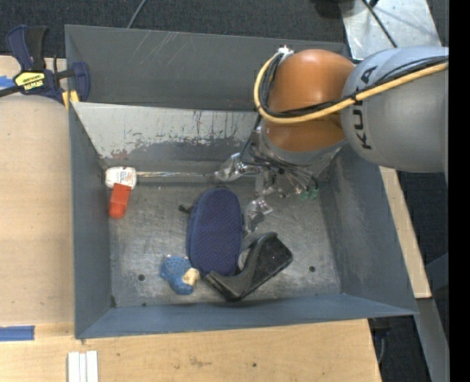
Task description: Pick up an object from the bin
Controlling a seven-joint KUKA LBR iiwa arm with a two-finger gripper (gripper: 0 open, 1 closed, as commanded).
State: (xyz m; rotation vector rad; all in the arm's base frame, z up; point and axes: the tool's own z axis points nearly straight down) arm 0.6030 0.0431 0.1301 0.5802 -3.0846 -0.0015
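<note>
My gripper (258, 207) hangs below the orange dome, right of centre in the bin. It is just off the upper right edge of a dark blue oval pouch (214, 231) that lies flat in the middle of the floor. A black angular tool (255, 266) lies directly below the gripper, touching the pouch's lower right side. Nothing shows held in the gripper.
A small blue lump with a pale yellow bit (178, 274) lies near the front wall, left of the black tool. An orange and white bottle (119, 189) lies at the far left, by the back wall. The arm covers the bin's back right corner.
</note>
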